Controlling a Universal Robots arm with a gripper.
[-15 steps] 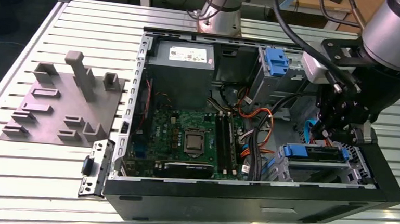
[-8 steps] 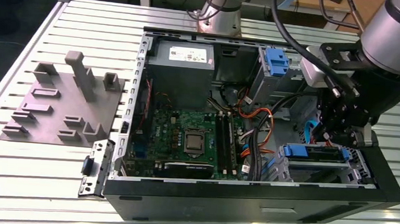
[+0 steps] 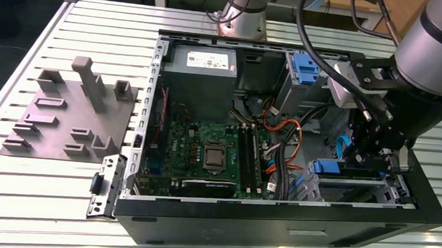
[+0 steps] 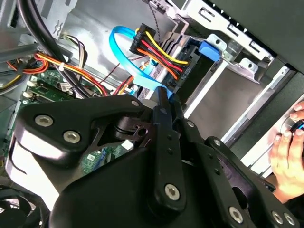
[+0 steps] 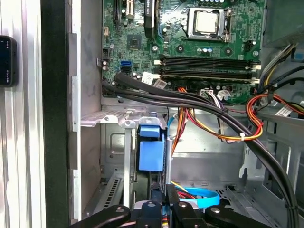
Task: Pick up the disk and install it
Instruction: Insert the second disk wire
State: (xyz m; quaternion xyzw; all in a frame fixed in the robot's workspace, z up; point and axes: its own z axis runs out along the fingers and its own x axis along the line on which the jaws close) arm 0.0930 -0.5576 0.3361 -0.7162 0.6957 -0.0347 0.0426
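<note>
Disk seated in bay (blue-framed)

open computer case on slatted table, motherboard inside, gripper lowered beside blue-framed disk, grey fixture block alongside

No print can be read; the white sticker on the grey metal power-supply box is illegible.

The open computer case sits on a table of metal slats. Inside it lie a green board with a square silver chip, a grey power box, and a bunch of red, yellow and orange wires. A grey block with pegs rests on the table beside the case.
</note>
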